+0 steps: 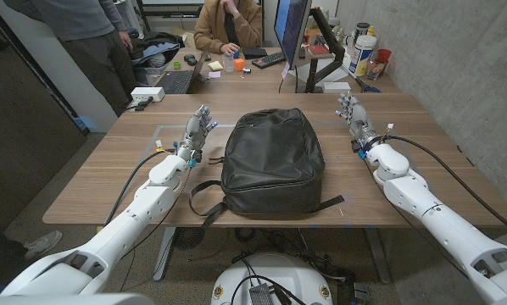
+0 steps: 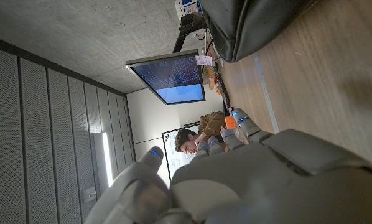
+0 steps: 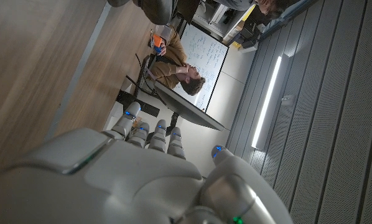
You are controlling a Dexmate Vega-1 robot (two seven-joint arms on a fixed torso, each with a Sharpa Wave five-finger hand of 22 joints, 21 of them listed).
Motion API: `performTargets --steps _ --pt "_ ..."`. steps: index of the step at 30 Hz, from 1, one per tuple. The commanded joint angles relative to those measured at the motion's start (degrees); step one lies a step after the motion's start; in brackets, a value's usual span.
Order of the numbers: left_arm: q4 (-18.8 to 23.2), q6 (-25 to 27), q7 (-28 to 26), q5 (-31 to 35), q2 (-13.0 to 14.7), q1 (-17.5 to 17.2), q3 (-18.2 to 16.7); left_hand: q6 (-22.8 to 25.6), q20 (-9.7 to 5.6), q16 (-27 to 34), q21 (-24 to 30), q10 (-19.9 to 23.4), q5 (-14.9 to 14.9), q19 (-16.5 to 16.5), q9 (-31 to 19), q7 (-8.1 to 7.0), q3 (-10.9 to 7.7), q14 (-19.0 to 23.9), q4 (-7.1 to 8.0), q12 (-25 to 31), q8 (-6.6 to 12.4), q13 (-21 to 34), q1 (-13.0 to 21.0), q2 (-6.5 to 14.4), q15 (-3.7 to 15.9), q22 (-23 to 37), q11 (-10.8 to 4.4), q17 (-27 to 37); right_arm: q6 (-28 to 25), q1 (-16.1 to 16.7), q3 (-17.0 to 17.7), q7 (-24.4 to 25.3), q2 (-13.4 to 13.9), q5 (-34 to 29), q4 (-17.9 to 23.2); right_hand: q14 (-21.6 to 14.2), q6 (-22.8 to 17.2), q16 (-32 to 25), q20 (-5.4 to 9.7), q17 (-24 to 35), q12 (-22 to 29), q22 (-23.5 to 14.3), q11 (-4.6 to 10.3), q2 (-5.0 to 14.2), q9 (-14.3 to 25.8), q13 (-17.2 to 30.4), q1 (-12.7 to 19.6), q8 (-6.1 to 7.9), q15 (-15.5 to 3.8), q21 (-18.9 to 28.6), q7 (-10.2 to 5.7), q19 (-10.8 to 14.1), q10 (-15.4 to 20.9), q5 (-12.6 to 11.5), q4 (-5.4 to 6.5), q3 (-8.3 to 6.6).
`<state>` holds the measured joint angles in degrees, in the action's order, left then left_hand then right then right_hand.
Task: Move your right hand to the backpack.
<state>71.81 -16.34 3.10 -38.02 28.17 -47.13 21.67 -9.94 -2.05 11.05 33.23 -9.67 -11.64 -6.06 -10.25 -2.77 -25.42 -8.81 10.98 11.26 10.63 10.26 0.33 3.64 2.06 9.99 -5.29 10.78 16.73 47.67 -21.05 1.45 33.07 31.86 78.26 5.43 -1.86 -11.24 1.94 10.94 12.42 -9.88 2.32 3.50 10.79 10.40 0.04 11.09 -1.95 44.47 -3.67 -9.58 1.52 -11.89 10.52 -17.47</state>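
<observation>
Black backpack lies well apart from the open, empty right hand, toward the left hand; a fast sideways sweep could shove it or snag its straps.

the head view looks down from above over the long wooden table with both white arms coming in from the bottom corners. each wrist view sits close behind its own hand, turned sideways, facing across the table toward the dark flat monitor and the seated person in a tan top, both also in the head view.
</observation>
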Motion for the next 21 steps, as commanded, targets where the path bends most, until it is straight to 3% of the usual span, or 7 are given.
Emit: performTargets --steps 1,21 --pt "-0.31 -0.20 0.49 -0.38 0.02 -0.28 -0.17 -2.37 -2.23 0.07 -0.26 -0.32 -0.36 0.09 -0.23 0.11 0.09 -0.14 -0.07 0.28 0.31 0.19 0.13 6.38 2.14 0.24 0.02 0.22 -0.74 -0.45 0.00 0.49 0.75 -1.14 1.42 -0.49 -0.23 -0.26 3.08 -0.03 0.16 -0.17 0.01 6.20 0.12 0.17 0.31 0.47 -1.62 -0.38 0.01 -2.13 0.38 -0.28 -0.11 0.02" --pt "0.11 -0.59 0.51 -0.77 0.14 -1.10 -0.49 -2.11 -2.18 0.04 -0.51 -0.21 -0.38 0.15 -0.24 0.18 0.10 -0.17 -0.08 0.26 0.33 0.20 0.16 6.39 2.16 0.25 0.03 0.21 -1.25 -0.62 0.19 1.39 2.10 -2.97 4.01 -0.68 -0.44 -0.24 3.19 -0.06 0.19 -0.19 -0.12 6.22 0.13 0.18 0.34 0.43 -1.46 -0.69 0.12 -1.87 0.74 -0.25 -0.12 -0.05"
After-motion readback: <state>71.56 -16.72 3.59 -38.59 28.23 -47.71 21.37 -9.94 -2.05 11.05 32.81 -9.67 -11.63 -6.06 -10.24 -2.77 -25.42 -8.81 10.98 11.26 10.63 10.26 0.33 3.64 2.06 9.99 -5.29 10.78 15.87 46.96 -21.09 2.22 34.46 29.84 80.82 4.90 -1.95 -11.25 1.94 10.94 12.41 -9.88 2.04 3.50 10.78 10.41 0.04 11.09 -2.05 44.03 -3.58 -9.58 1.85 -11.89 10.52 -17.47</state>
